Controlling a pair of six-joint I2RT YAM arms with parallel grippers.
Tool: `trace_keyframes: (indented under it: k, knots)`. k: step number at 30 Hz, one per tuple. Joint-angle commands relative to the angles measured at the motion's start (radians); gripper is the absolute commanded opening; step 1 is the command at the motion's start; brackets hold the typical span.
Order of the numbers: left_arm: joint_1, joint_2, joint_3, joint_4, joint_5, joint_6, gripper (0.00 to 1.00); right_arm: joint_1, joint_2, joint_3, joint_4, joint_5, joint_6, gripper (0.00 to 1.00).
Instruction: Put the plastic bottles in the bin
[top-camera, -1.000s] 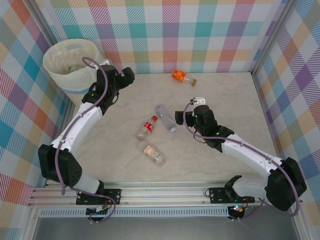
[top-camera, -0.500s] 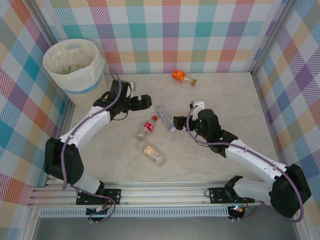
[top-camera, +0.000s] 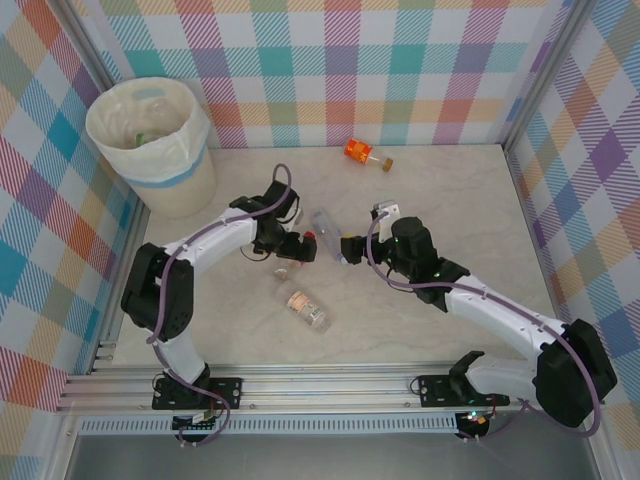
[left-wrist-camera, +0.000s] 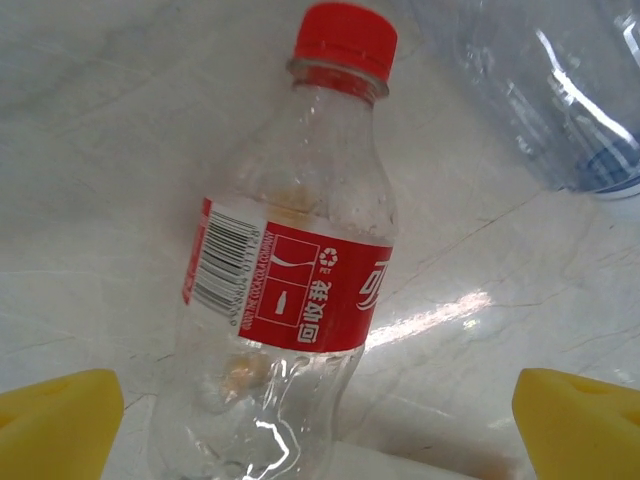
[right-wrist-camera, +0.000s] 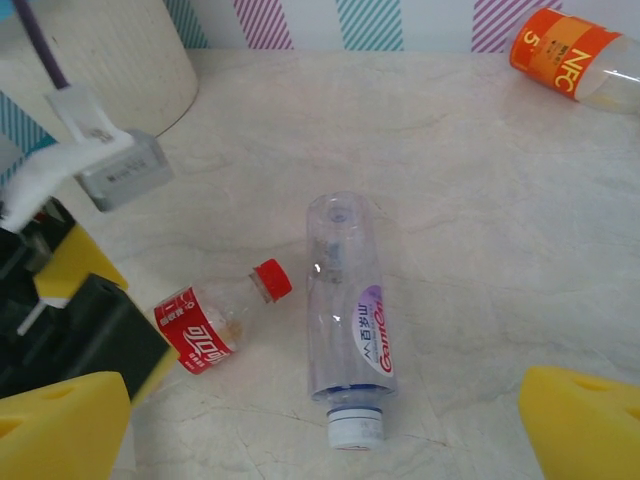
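A red-labelled plastic bottle (left-wrist-camera: 290, 290) with a red cap lies on the table between the wide-apart yellow fingers (left-wrist-camera: 55, 420) of my left gripper (left-wrist-camera: 320, 425), which is open and just above it (top-camera: 292, 252). A clear bottle with a purple label (right-wrist-camera: 345, 310) and a white cap lies in front of my open right gripper (right-wrist-camera: 320, 430), its cap toward the fingers; the gripper (top-camera: 346, 248) is beside it and apart from it. A third bottle (top-camera: 305, 308) lies nearer the arms. An orange-labelled bottle (top-camera: 365, 153) lies by the back wall. The bin (top-camera: 150, 135) stands at the back left.
Checked walls close the table at the back and both sides. The two grippers are close together over the middle of the table, with the left one (right-wrist-camera: 85, 310) in the right wrist view. A metal rail runs along the near edge.
The left arm has swung from beside the bin down and right to the red-labelled bottle. The right gripper has shifted slightly left toward the clear bottle. Both stay open.
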Motion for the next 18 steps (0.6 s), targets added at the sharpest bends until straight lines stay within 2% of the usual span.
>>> trace_keyframes:
  k: [1, 10, 14, 18]
  knots:
    - [-0.023, 0.058, 0.047, -0.017, -0.061, 0.061, 0.95, 0.004, 0.002, 0.04, 0.032, -0.067, -0.025, 1.0]
    - [-0.057, 0.173, 0.09, 0.001, -0.215, 0.114, 0.84, 0.004, -0.035, 0.017, 0.007, -0.072, -0.036, 1.0]
    - [-0.057, 0.192, 0.073, 0.043, -0.27, 0.14, 0.82, 0.004, -0.028, 0.021, 0.015, -0.079, -0.043, 1.0]
    - [-0.056, 0.214, 0.078, 0.066, -0.232, 0.147, 0.78, 0.004, -0.013, 0.03, 0.021, -0.105, -0.057, 1.0]
